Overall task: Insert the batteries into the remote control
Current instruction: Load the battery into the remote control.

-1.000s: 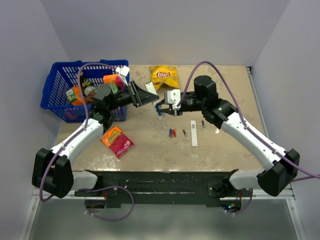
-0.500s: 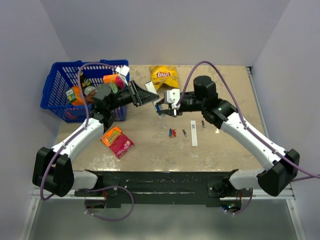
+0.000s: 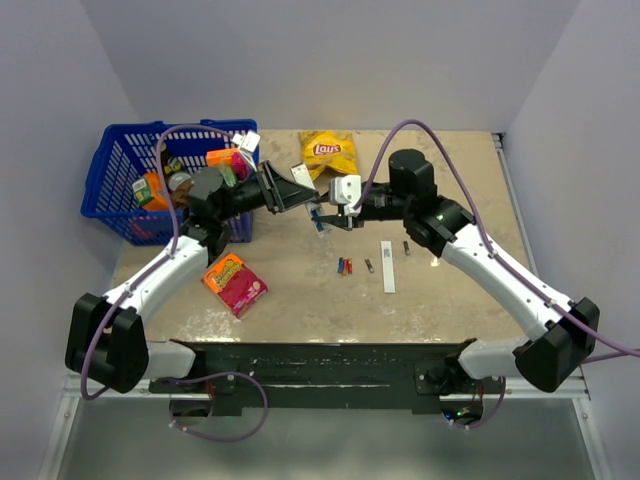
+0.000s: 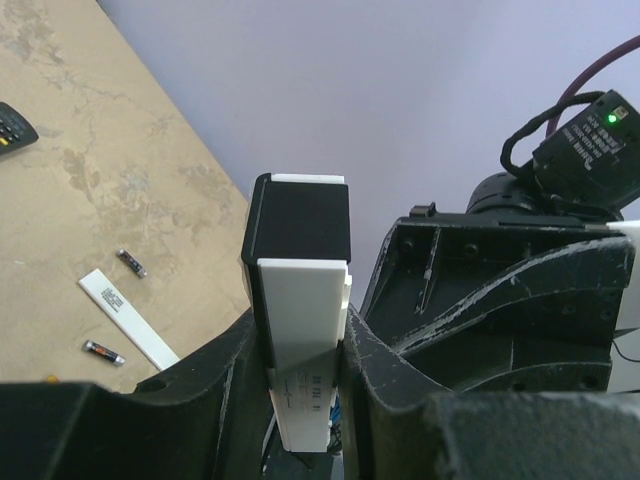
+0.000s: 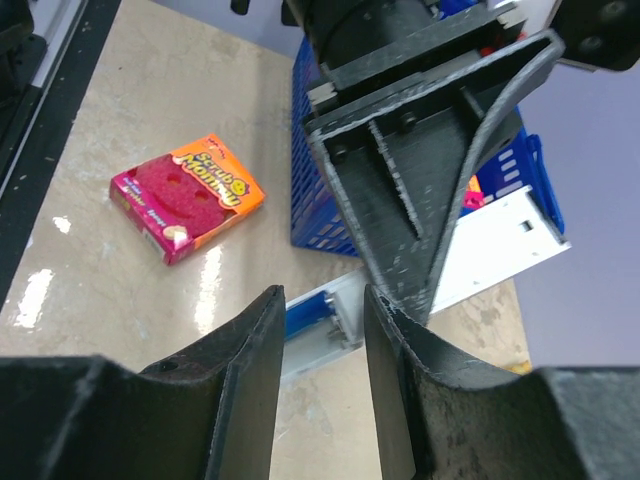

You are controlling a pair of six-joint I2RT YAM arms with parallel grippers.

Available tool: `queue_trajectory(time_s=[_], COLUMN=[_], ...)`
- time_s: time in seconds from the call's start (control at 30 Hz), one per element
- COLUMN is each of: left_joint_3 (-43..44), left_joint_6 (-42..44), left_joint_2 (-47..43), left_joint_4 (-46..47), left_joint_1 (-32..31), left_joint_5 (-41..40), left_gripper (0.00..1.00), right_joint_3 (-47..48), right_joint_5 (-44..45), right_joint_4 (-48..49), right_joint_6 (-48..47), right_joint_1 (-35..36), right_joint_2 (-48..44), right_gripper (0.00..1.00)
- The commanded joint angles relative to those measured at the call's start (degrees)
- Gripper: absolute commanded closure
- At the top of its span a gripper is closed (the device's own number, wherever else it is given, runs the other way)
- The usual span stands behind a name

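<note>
Beige tabletop [image 3: 300, 290] below; remote control [image 4: 300, 250] clamped in left hand [image 4: 305, 340].

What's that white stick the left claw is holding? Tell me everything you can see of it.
The remote control is a slim white plastic-looking bar with a black cap at one end. The left gripper clamps its long sides, holding it off the table, black end pointing toward the wrist camera. A blue piece, perhaps a battery, shows in its recessed side.

A mottled beige table [image 3: 300, 300] stands boxed in on three sides — a far wall [image 3: 330, 60], a left wall [image 3: 50, 100] and a right wall [image 3: 590, 100], all pale lavender. Light is soft and even, with faint glare near left.
</note>
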Motion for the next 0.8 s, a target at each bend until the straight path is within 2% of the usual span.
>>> queue_trajectory(time_s=[0.0,0.37,0.77], left_joint_3=[1.5,1.6,1.5], left_joint_6=[-0.5,-0.3,-0.3], left_joint_2=[0.2,0.2,-0.2], left_joint_4=[2.9,2.8,2.7], left_joint_1=[-0.4,-0.4,-0.3], left_joint_5=[2.2,2.4,2.2], left_gripper=[1.0,1.0,1.0], right_joint_3=[3.6,4.9,6.5], right_joint_5=[0.5,-2.2,-3.7], right_joint_4=[3.9,0.2,-3.6], right_joint_6=[-0.5,-2.5,-4.4], right_joint_1=[-0.5,-0.5,-0.5], right_joint_2=[0.6,1.7,2.9], right_gripper=[0.6,0.63,0.73])
